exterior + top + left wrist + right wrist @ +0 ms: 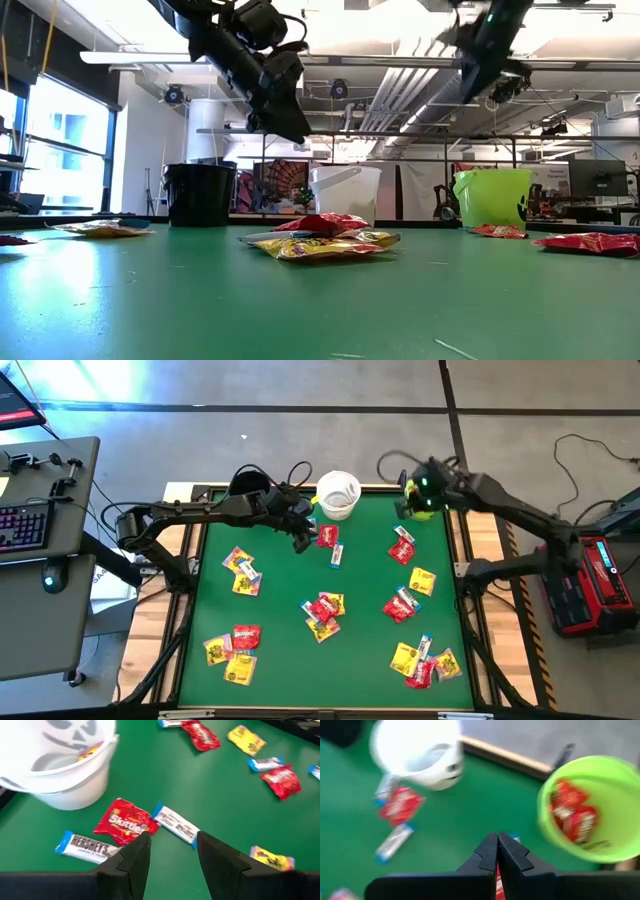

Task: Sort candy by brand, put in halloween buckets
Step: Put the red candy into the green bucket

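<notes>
Red, yellow and white-and-blue candy packets point(322, 610) lie flat across the green table. The black bucket point(248, 482), the white bucket point(338, 493) and the lime green bucket point(492, 195) stand along the far edge. My left gripper point(172, 837) hovers open near the white bucket point(65, 760), above a white-and-blue packet point(175, 824) and a red Skittles packet point(125, 820). My right gripper point(497, 836) is shut and raised beside the green bucket point(590, 810), which holds red packets point(572, 812). A yellow packet point(90, 751) lies in the white bucket. My right gripper is shut, pointing down from above, and a red sliver point(498, 879) shows beyond its empty fingers, a red candy packet lying on the table. The fingers hide the rest of the packet.
A Hershey's packet point(85, 846) lies by the white bucket. Candy sits in small heaps on the table's left point(243, 572), middle, right point(402, 603) and near side point(425, 662). A wooden rim point(480, 540) borders the mat. A desk with a keyboard point(25, 525) stands on the left.
</notes>
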Action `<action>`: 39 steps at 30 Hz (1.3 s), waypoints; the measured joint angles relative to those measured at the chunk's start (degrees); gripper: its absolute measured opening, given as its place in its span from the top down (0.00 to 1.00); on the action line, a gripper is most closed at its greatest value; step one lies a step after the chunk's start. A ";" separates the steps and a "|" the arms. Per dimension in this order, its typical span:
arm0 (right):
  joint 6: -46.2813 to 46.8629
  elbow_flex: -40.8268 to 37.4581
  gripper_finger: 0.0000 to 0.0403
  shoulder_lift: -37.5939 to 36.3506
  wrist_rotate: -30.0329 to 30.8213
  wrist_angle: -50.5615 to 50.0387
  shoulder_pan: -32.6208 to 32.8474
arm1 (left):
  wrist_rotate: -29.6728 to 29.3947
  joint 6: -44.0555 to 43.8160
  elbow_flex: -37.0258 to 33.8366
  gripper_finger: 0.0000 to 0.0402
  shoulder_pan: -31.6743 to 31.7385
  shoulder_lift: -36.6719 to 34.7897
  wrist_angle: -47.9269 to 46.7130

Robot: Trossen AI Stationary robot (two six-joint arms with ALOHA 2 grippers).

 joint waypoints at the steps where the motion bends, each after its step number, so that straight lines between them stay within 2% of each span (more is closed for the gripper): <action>1: 2.14 -0.56 1.00 -1.16 0.11 0.03 2.82 | 0.76 0.61 0.00 0.62 0.00 0.00 0.00; 8: 13.31 -4.65 1.00 -3.53 1.90 0.80 23.01 | 5.61 3.88 0.00 0.62 -0.17 0.00 0.00; 14: 17.85 -10.55 1.00 -3.39 1.13 9.09 37.02 | 7.36 5.23 -0.04 0.62 -0.89 0.00 -0.81; 19: 23.00 -13.88 1.00 -3.37 -5.83 14.52 46.14 | 7.52 5.24 -1.41 0.62 -1.83 0.00 -1.11; 23: 29.97 -14.43 1.00 -3.39 -11.87 14.69 54.11 | 7.42 4.78 -2.76 0.62 -2.31 0.00 -0.92; 27: 40.77 -14.43 1.00 -3.39 -17.32 14.33 62.21 | 7.38 1.72 -2.82 0.62 -2.63 0.00 -0.38; 30: 50.86 -14.43 0.99 -3.38 -17.99 12.07 68.34 | 7.23 1.00 -2.82 0.62 -2.88 0.00 0.15; 34: 62.46 -14.43 0.90 -1.92 -17.26 9.35 75.53 | 6.79 0.97 -2.82 0.62 -3.32 0.00 1.18; 39: 75.29 -14.43 0.69 2.27 -17.19 10.52 80.62 | 6.54 -0.31 -2.82 0.62 -3.41 0.00 1.11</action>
